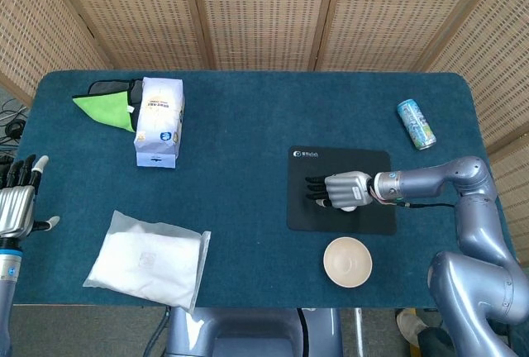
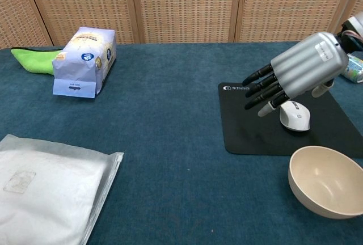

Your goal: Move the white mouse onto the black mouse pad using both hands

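Note:
The white mouse [image 2: 295, 115] lies flat on the black mouse pad [image 2: 249, 131], toward its right half. My right hand [image 2: 295, 72] hovers just above the mouse with its fingers stretched out to the left, holding nothing. In the head view the same right hand [image 1: 340, 189] covers most of the mouse [image 1: 350, 206] on the pad [image 1: 302, 208]. My left hand [image 1: 16, 200] stays at the far left edge of the table, fingers spread upward and empty.
A cream bowl [image 2: 324, 180] stands just in front of the pad. A blue-green can [image 1: 415, 123] lies at the back right. A white bag [image 1: 157, 121] and a green cloth [image 1: 103, 105] sit at the back left, a flat plastic packet [image 1: 149, 258] at the front left.

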`<state>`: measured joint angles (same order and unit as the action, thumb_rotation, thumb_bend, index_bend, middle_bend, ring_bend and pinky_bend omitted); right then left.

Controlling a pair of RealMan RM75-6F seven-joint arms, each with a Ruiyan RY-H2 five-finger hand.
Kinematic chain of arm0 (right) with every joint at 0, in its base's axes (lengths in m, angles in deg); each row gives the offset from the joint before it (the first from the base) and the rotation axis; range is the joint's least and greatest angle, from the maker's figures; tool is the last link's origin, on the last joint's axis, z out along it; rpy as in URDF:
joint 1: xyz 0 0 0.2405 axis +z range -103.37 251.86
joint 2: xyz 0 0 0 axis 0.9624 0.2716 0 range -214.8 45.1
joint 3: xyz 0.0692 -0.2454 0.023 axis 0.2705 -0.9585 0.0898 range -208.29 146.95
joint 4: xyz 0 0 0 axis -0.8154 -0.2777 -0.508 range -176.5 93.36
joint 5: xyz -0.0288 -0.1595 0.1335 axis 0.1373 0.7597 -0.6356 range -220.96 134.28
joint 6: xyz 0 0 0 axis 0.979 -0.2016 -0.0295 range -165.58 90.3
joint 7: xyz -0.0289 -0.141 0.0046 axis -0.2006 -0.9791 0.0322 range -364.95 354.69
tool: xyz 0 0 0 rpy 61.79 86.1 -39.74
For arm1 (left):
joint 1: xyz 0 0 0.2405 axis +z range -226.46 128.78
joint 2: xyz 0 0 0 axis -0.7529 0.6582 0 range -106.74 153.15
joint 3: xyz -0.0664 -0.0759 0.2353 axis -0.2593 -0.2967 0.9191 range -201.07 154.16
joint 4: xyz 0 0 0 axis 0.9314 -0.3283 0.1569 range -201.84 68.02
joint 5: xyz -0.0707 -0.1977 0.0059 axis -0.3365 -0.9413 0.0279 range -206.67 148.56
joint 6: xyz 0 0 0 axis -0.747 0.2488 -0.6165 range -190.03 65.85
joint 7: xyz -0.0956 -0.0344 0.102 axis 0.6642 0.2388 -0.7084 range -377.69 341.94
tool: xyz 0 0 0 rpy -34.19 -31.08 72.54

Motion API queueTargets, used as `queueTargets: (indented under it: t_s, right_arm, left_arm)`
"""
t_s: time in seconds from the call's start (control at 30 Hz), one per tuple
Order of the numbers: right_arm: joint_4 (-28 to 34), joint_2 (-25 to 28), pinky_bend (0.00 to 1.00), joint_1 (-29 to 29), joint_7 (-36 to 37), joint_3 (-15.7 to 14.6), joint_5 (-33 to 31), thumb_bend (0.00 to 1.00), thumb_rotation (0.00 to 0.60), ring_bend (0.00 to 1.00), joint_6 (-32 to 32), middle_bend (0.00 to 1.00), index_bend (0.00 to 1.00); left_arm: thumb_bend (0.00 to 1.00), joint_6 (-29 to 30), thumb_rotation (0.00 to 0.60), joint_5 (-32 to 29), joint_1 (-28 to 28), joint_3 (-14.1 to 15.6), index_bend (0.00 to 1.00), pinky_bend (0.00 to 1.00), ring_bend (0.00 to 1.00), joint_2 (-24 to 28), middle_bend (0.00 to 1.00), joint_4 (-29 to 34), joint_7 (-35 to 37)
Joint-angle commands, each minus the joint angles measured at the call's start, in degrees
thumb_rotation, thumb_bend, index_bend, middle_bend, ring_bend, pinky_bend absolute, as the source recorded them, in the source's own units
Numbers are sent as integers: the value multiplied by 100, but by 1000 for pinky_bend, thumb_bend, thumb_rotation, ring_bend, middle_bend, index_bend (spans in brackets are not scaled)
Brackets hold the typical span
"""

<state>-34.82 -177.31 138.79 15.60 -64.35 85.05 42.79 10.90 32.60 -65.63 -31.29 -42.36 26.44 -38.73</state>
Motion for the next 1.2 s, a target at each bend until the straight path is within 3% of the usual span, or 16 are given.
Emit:
queueTargets:
  t_s: [0.03,0.2,0.23,0.33,0.43,0.67,0.77,0.9,1.0,1.2]
  right_arm:
    - [97,192,0,-58,-43,212,-238,234,600,0,245,0,100]
    - [369,538,0,-306,-37,746,-848,234,600,0,445,0,99]
    - [526,758,0,-585,50,1186,-1366,234,600,0,427,0,99]
    - [1195,1093,0,-968,-397,1614,-1890,186,600,0,353,0,99]
    - [2262,1525,0,-1261,-1070,1941,-2338,112,600,0,133,0,99]
    - [6146,2839,0,-2064,-3499,2694,-3975,2,600,0,-673,0,67]
    - [7210,3108,0,-2432,-4153,2902,-4640,0,600,0,-671,0,51]
    - [8137,3238,0,-2939,-4281,3089,-5375,0,600,0,-508,0,16]
    - [8526,3227,0,-3328,-4192,3109,-5580,0,600,0,-259,0,0]
    - [8682,3067,0,-3982,-3848,3043,-5448,0,600,0,306,0,0]
  left_arm:
    - [63,35,600,52,23,3,0,0,0,43,0,54,57]
    - [64,148,600,250,85,32,0,0,0,199,0,273,165]
    - [63,293,600,447,147,64,0,0,0,287,0,441,236]
    - [62,477,600,738,274,154,0,0,0,445,0,645,380]
    - [61,592,600,972,357,229,0,0,0,541,0,784,477]
    - [58,961,600,1618,572,429,0,0,0,672,0,1009,597]
    - [57,1121,600,1874,660,495,0,0,0,656,0,955,695]
    - [57,1369,600,2275,772,578,0,0,0,599,0,841,894]
    - [57,1622,600,2585,877,630,0,0,0,528,0,725,1029]
    - [52,1873,600,2839,1058,731,0,0,0,443,0,544,1170]
